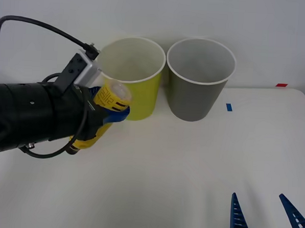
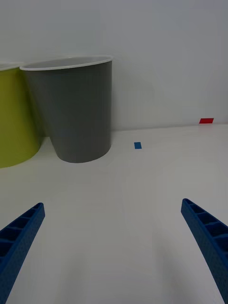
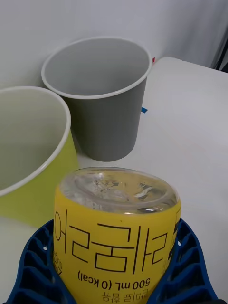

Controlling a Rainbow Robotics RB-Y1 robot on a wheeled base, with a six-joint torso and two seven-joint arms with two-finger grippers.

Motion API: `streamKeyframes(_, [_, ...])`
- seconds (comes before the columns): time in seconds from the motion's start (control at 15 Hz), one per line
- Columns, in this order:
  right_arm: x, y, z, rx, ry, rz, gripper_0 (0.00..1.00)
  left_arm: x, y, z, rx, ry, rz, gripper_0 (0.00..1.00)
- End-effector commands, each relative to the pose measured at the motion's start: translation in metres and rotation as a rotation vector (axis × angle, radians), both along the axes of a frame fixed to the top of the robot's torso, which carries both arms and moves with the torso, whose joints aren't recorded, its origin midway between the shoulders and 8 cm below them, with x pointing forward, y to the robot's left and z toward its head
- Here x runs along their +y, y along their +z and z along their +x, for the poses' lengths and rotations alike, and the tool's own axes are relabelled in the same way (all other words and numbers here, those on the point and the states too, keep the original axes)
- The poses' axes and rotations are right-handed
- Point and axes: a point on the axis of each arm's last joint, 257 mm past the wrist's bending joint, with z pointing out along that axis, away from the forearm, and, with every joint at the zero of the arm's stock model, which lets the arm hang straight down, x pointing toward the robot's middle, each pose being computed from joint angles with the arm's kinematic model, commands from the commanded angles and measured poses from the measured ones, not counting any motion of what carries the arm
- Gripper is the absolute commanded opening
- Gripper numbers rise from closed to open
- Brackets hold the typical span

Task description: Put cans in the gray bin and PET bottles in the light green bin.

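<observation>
Front view showed the left pincer (image 1: 109,114) raised above the white counter (image 1: 190,167), its blue fingers clamped on the PET bottle (image 1: 109,101). The bottle was held tilted, its clear base pointing up and toward the light green bin (image 1: 138,93), just beside that bin's near wall and below its white rim. The gray bin (image 1: 197,91) stood upright immediately to the right of the green one, the two nearly touching at their rims. A small blue marker (image 1: 228,107) lay on the counter right of the gray bin, and a red marker (image 1: 281,85) sat at the counter's far edge.

In the left wrist view the bottle's yellow label with dark print sat cradled between the ribbed blue fingers (image 3: 38,256), with both bins' open mouths beyond it.

The right pincer (image 1: 267,217) waited low at the near right of the counter, fingers spread apart and holding nothing, well apart from both bins.
</observation>
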Motion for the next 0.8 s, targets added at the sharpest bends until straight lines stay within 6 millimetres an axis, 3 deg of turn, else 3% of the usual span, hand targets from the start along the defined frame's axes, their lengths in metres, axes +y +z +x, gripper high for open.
streamKeyframes(0.07, [0.0, 0.0, 0.0, 0.0, 0.0, 0.0, 1.0, 0.007, 0.033, -0.004, -0.03, -0.013, -0.1, 0.0])
streamKeyframes(0.53, [0.0, 0.0, 0.0, 0.0, 0.0, 0.0, 1.0, 0.052, 0.095, -0.007, -0.135, 0.039, -0.25, 0.0])
streamKeyframes(0.8, [0.0, 0.0, 0.0, 0.0, 0.0, 0.0, 1.0, 0.061, 0.117, -0.011, -0.206, 0.066, -0.261, 0.0])
